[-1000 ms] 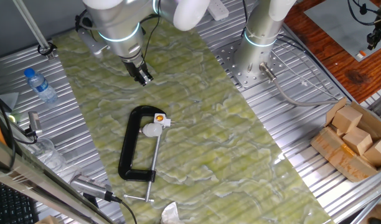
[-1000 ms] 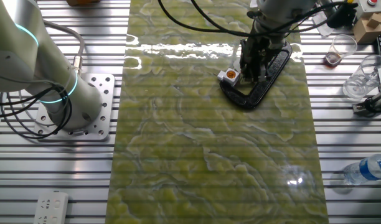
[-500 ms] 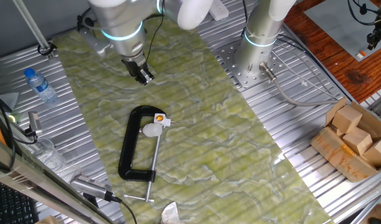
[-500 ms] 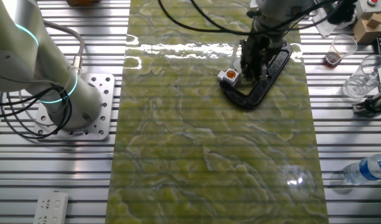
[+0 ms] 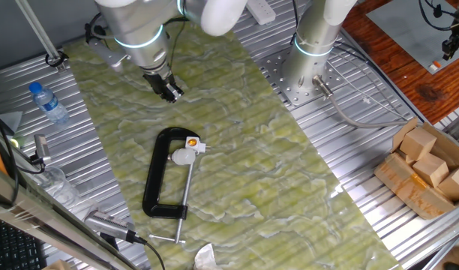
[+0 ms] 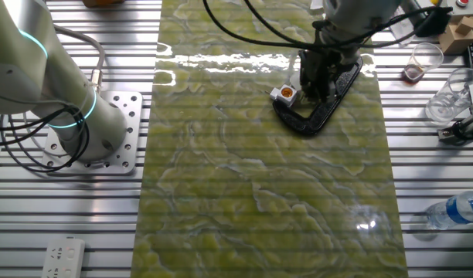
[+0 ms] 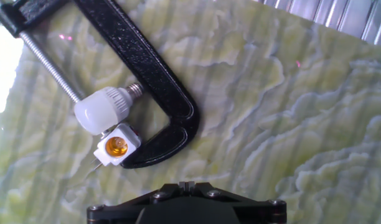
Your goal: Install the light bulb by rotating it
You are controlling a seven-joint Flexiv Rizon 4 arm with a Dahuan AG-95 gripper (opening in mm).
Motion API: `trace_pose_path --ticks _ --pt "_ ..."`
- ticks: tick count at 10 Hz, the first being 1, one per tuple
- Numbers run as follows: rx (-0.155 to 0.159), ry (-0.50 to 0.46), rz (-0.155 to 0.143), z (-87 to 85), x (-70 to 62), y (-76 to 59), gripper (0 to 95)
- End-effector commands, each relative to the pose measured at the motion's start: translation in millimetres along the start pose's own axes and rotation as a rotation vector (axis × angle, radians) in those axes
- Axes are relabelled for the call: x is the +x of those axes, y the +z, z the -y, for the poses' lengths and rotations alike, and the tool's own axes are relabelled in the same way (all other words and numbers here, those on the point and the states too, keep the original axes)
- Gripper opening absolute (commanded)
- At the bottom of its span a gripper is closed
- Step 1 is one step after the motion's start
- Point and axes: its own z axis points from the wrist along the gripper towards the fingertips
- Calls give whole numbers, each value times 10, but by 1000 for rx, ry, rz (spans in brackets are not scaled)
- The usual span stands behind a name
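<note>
From my remote station, the light bulb (image 7: 102, 109) lay on its side on the green mat (image 5: 289, 180), inside the black C-clamp (image 5: 159, 176), touching a small white socket block (image 7: 117, 146) with an orange centre. The gripper (image 5: 170, 92) hung above the mat, apart from the bulb. I could not tell how wide its fingers stood.

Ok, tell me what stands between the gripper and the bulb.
Nothing visible does. The gripper hangs above the mat, apart from the bulb, which lies beside the white socket block inside the black clamp.
</note>
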Motion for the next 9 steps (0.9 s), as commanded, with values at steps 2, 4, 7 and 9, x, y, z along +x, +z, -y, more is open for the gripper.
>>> trace_pose_path --ticks 2,4,7,9 --pt "-2 10 1 -1 -4 -3 0" --pt "-1 20 -6 -46 -72 -17 190" --pt "1 64 4 -318 -444 1 190" --pt "-2 100 13 -517 -639 53 380"
